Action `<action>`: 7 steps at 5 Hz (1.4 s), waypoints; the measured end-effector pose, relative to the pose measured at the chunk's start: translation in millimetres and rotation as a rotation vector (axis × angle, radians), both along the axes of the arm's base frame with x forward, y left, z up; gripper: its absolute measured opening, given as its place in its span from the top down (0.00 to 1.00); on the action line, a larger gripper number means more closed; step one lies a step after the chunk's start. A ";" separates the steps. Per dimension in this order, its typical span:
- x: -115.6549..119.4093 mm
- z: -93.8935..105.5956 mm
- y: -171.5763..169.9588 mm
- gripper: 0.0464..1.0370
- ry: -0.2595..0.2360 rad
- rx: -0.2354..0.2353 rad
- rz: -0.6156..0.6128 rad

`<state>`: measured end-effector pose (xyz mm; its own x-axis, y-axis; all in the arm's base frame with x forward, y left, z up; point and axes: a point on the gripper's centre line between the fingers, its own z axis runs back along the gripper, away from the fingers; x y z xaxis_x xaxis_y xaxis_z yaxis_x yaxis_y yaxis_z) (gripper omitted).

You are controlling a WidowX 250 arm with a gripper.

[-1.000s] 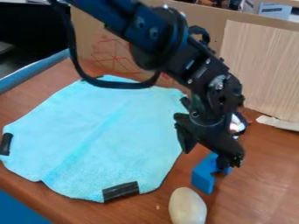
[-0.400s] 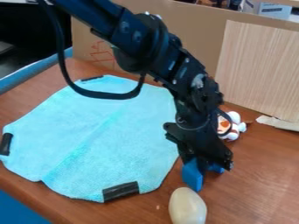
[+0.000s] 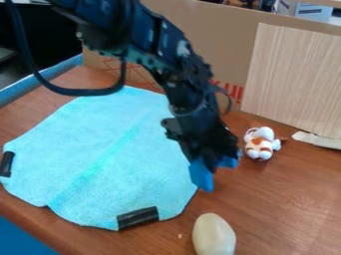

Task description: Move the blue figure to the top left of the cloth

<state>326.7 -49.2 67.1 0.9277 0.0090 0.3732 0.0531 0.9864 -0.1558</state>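
Observation:
The gripper (image 3: 212, 160) hangs over the right edge of the light blue cloth (image 3: 100, 149), shut on the blue figure (image 3: 201, 175). Parts of the figure stick out below and to the right of the gripper, and its middle is hidden. It appears to be held above the surface, by the cloth's lower right side; its exact height is hard to tell.
A white and orange plush toy (image 3: 261, 143) lies right of the gripper. Near the front edge is a pale egg-shaped object (image 3: 214, 235). Black tape (image 3: 138, 217) holds the cloth's front edge. A cardboard wall (image 3: 220, 50) and a wood-grain panel (image 3: 296, 79) stand behind.
The gripper has closed on the blue figure and moved up and left with it, from the table right of the cloth to the cloth's edge. More of the plush toy shows now.

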 end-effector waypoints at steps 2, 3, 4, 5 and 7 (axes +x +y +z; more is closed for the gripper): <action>18.4 11.7 102.3 0.77 -0.006 0.001 0.266; 24.2 -3.9 149.8 0.77 0.014 0.062 0.344; 38.9 -4.6 186.0 0.77 0.005 0.094 0.412; 47.1 -3.7 214.7 0.77 0.012 0.107 0.474; 52.4 -0.5 238.1 0.77 0.051 0.087 0.540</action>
